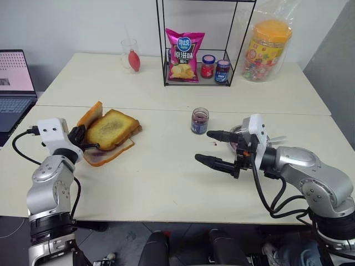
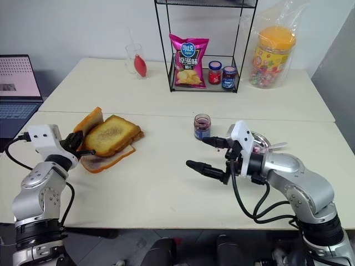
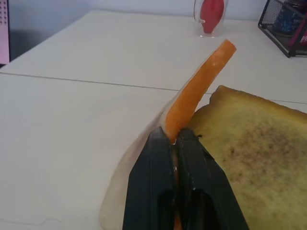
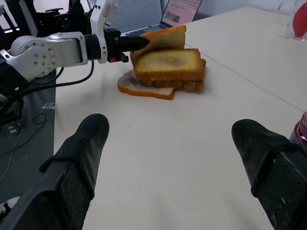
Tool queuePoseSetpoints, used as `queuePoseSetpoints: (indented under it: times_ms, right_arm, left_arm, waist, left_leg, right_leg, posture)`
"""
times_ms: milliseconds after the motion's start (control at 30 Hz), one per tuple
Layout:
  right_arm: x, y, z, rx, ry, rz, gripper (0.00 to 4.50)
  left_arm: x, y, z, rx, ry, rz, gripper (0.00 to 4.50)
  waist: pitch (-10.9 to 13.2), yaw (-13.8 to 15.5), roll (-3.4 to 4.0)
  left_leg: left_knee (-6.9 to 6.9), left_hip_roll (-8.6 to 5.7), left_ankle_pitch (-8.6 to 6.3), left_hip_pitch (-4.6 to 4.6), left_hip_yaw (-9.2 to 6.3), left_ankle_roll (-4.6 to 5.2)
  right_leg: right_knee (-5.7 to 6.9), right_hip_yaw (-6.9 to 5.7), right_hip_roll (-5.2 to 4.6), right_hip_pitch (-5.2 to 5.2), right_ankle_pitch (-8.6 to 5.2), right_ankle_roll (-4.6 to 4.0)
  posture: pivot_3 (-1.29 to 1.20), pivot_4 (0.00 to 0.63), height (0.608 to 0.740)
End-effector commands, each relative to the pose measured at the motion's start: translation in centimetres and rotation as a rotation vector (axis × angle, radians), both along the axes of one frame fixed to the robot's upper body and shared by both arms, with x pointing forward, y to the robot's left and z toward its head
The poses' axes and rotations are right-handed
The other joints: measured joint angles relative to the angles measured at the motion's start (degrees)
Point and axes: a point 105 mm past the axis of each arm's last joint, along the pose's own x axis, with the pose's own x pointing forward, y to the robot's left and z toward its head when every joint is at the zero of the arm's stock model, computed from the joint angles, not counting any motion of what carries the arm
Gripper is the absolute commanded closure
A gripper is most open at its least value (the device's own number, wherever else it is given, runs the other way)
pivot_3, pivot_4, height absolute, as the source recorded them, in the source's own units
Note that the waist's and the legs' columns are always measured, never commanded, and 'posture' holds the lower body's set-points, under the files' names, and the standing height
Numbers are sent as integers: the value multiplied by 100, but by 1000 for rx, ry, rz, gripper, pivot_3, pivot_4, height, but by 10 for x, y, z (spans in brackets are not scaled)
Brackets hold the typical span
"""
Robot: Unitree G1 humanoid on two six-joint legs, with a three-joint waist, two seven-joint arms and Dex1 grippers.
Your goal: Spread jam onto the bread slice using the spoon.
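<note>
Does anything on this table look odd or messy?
Yes. The left end effector is pinching one bread slice by its crust, tilting it up on edge beside the stacked toast. A small dark red spot sits on the table near the open jam jar.

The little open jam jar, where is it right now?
The jam jar stands near the middle of the front table, just ahead of the open right pincer and well right of the stacked toast.

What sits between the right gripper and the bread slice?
Toast lies stacked on the bread slice, covering all but its front edge. The left gripper pinches another slice upright beside the stack.
</note>
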Motion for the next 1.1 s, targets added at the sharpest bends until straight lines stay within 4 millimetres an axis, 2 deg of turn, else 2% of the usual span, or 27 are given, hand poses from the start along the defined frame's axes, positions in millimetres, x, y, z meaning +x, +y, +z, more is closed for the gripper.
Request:
queuePoseSetpoints:
  times_ms: [33,167,267,333,500,700,767,833,900,1100]
  right_arm:
    - [-5,-8,15,27,-65,13,0]
    - [-6,-16,15,26,-61,2,0]
    - [-8,-25,15,7,-59,-16,0]
    - [-8,-31,15,-6,-61,-32,0]
    - [-11,-39,12,-31,-47,-49,0]
    - [-16,-45,6,-65,-29,-59,0]
    - [-19,-47,4,-73,-23,-60,0]
    - [-22,-48,3,-80,-19,-62,0]
    - [-23,-48,3,-77,-20,-69,0]
    - [-25,-48,3,-77,-22,-75,0]
  left_arm:
    - [-9,-47,45,330,-153,-232,4495]
    - [-14,-68,54,394,-196,-339,4495]
    - [-30,-116,56,427,-248,-600,4495]
    - [-42,-139,48,452,-244,-751,4495]
    - [-70,-173,17,516,-178,-1041,4495]
    - [-83,-197,-23,602,-128,-1253,4495]
    - [-73,-197,-28,708,-162,-1229,4495]
    - [-59,-196,-21,752,-213,-1159,4495]
    - [-52,-194,-14,715,-243,-1107,4495]
    - [-58,-204,3,613,-349,-1086,4495]
  waist:
    - [2,2,-2]
    - [2,18,-1]
    - [3,15,0]
    - [3,10,1]
    - [5,7,5]
    - [4,7,11]
    - [4,7,11]
    - [4,25,13]
    - [4,44,13]
    - [3,-4,14]
  left_leg:
    - [-1,0,0,-3,0,0]
    - [-2,-5,0,-3,1,0]
    - [-1,-3,0,-4,4,0]
    - [-1,-3,0,-4,5,0]
    - [-4,-1,0,-2,7,0]
    - [0,0,0,-1,7,1]
    - [1,-1,0,-1,7,1]
    - [3,-2,0,-1,7,1]
    - [6,-2,0,-2,6,2]
    - [5,-1,0,-3,15,2]
  right_leg:
    - [-3,-1,0,-1,0,0]
    - [-6,1,-7,0,3,-6]
    - [-6,1,-7,-1,0,-1]
    - [-5,2,-7,-2,0,-1]
    - [-5,2,-6,-2,-3,-5]
    - [-3,4,-2,-1,-5,-8]
    - [-4,7,-2,-1,-14,-22]
    - [-4,6,-2,0,-13,-21]
    - [-3,7,1,2,-12,-20]
    - [-7,18,-1,-2,3,8]
  posture:
    - [0,150,740]
    - [0,150,740]
    - [0,150,740]
    - [0,150,740]
    - [0,150,740]
    - [0,150,740]
    - [0,150,740]
    - [0,150,740]
    - [0,150,740]
    - [0,150,740]
